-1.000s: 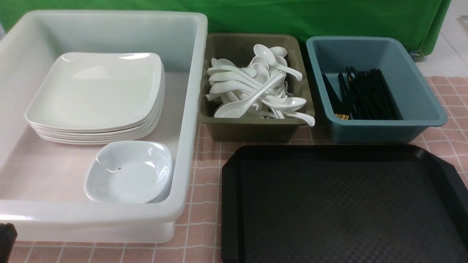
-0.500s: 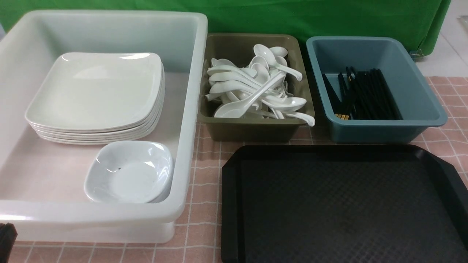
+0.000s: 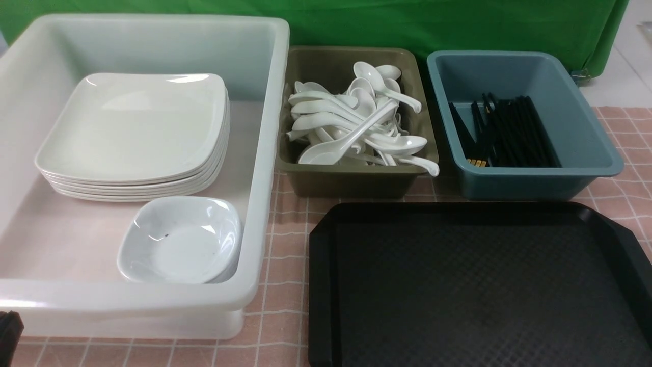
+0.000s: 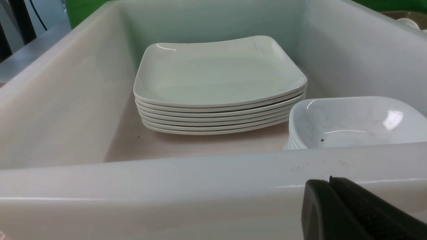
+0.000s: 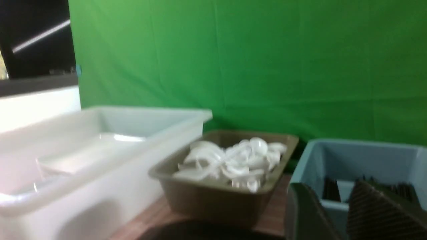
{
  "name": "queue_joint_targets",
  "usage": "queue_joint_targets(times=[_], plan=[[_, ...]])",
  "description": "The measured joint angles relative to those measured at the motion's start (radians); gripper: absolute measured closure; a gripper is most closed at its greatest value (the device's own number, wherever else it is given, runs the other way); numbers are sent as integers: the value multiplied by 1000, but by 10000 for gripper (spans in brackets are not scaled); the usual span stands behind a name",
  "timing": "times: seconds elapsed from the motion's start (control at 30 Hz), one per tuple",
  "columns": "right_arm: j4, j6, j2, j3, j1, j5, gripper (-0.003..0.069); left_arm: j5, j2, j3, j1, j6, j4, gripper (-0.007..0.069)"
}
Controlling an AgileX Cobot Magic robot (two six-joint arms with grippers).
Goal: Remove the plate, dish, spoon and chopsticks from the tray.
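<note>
Your tray (image 3: pixel 479 285) sits bare at the near right of the pink checked tablecloth (image 3: pixel 285 244), its black textured surface carrying nothing. The plate (image 3: pixel 132 125) tops a stack of square plates toward the back left of the white tub (image 3: pixel 265 153), and the dish (image 3: pixel 181 239) rests on a few nested others in that tub's near right corner, just beside the stack (the dark speck inside shows in both the front and left wrist views). The spoon cannot be told from the rest of the white spoons (image 3: pixel 356 122) heaped in the olive tub (image 3: pixel 351 183), one handle hanging over its near right rim. The chopsticks (image 3: pixel 504 132) lie bundled in the blue tub (image 3: pixel 586 142), gold tips toward you.

Your left gripper (image 4: pixel 330 181) hangs just outside the white tub's near wall, its black jaws pressed together on nothing. Your right gripper (image 5: pixel 347 200) has its jaws parted with nothing between them, out of the front view.
</note>
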Motion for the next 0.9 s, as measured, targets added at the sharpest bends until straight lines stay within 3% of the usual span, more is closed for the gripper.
queue_joint_targets(times=[0.13, 0.3, 0.43, 0.9], plan=[[5, -58, 1, 29, -31, 80, 392, 0, 0, 0, 0, 0, 3, 621], [6, -69, 1, 100, -256, 239, 392, 0, 0, 0, 0, 0, 3, 616], [7, -77, 1, 91, -364, 306, 392, 0, 0, 0, 0, 0, 3, 607], [7, -90, 1, 91, -393, 313, 392, 0, 0, 0, 0, 1, 3, 606]])
